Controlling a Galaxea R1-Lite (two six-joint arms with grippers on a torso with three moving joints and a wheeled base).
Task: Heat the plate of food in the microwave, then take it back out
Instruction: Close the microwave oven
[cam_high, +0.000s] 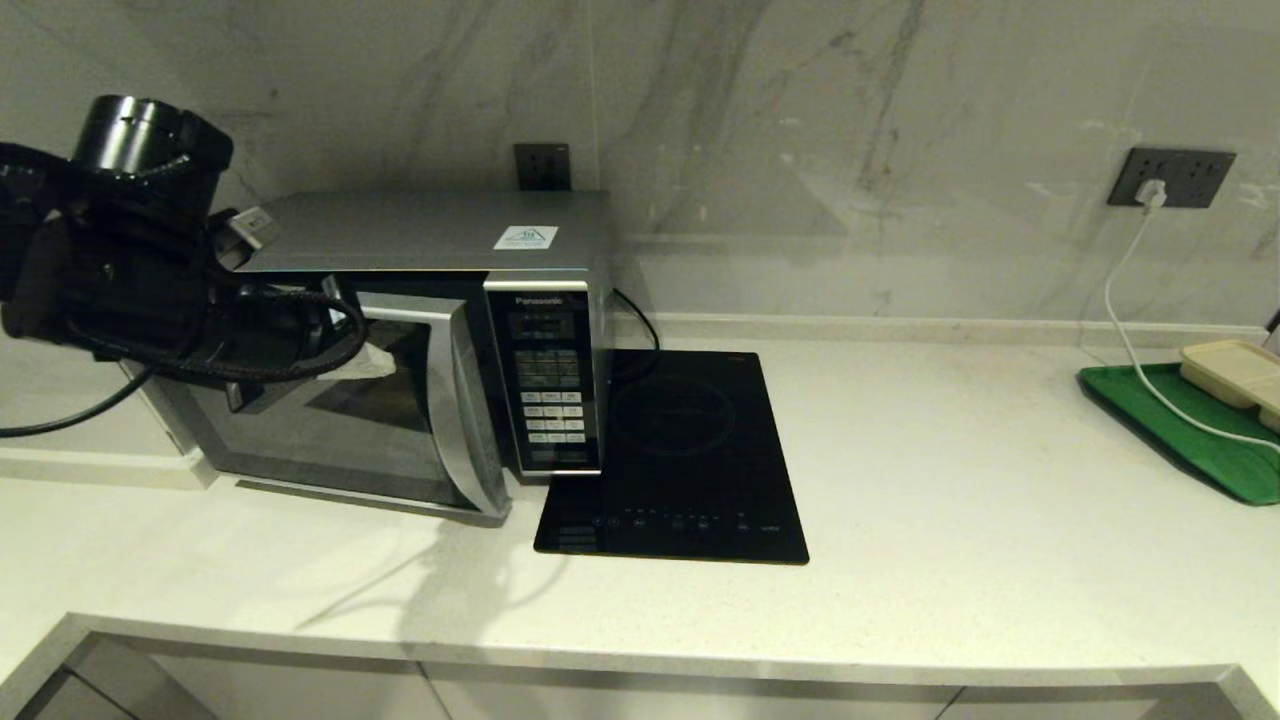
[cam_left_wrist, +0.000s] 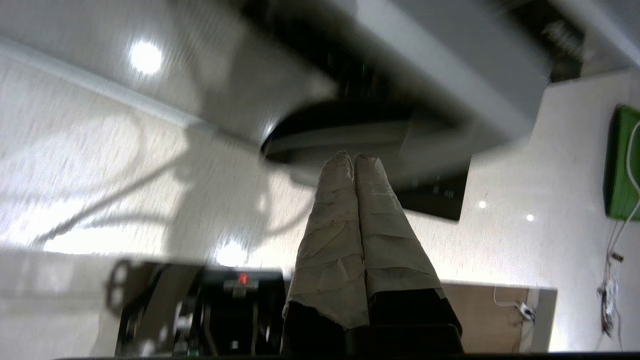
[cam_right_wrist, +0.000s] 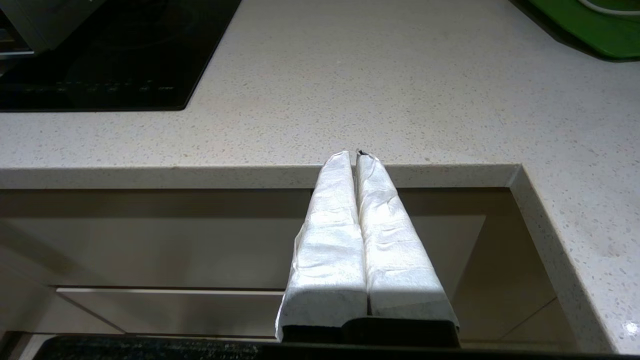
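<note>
On counter's left end: silver microwave with dark glass door, curved handle strip, button panel, white sticker on top. Left arm raised at door's front, left gripper with taped fingers pressed together, empty. Right gripper parked low at counter's front edge, fingers closed, empty. Beside microwave: black cooktop. Plate of food not visible.
</note>
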